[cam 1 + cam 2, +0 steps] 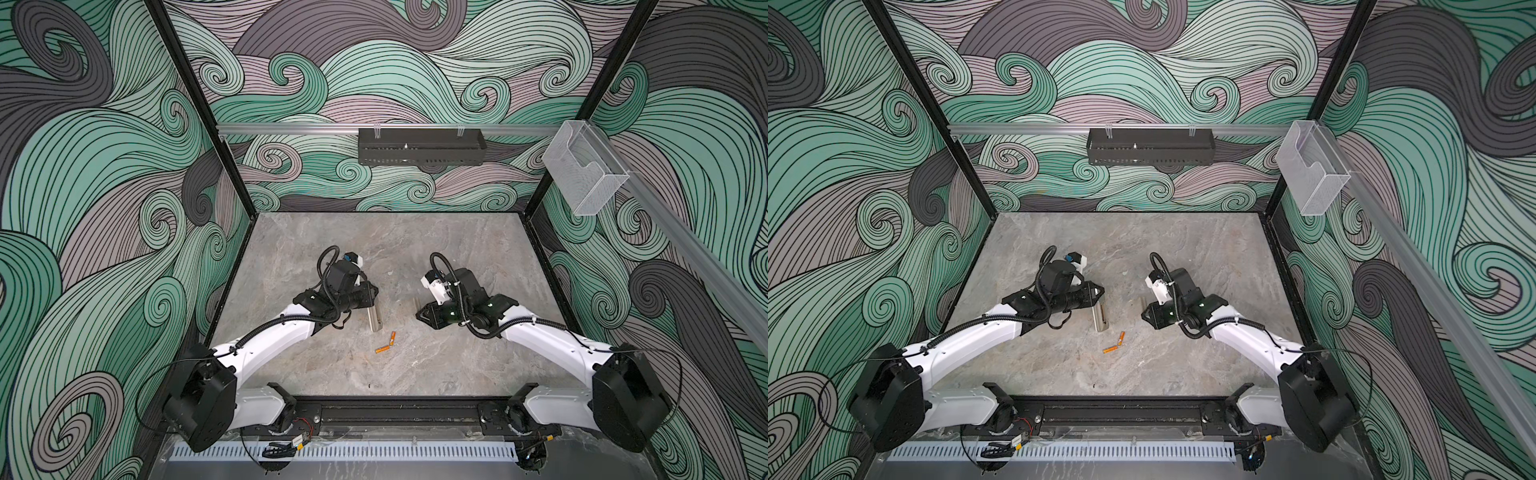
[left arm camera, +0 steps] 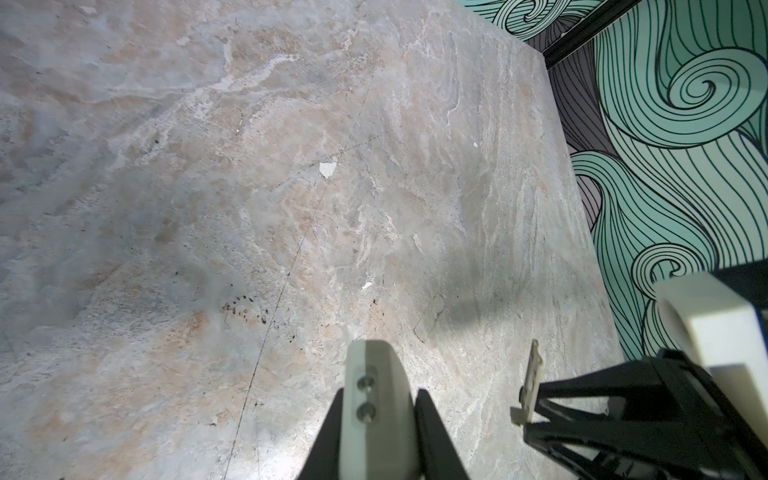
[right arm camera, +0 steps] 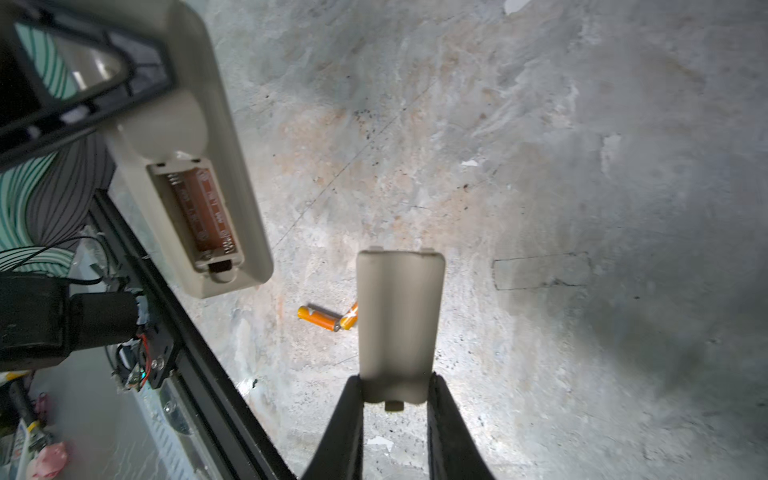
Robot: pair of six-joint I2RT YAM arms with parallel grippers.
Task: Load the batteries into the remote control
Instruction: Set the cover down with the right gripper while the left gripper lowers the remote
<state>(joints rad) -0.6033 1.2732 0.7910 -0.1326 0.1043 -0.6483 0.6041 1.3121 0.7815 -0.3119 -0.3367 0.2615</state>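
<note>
The batteries [image 1: 386,344] lie on the table [image 1: 436,257], before the remote control [image 1: 376,320] and the cover [image 3: 399,324].

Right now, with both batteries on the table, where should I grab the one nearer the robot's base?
Probably take the nearer battery around mid-barrel, from straight above, jaws across its width: it lies flat on the table, and the other battery crowds one end.

Both top views: high up, looking steeply down, sharing the whole table [image 1: 436,249]. Wrist views: close, angled onto it.
</note>
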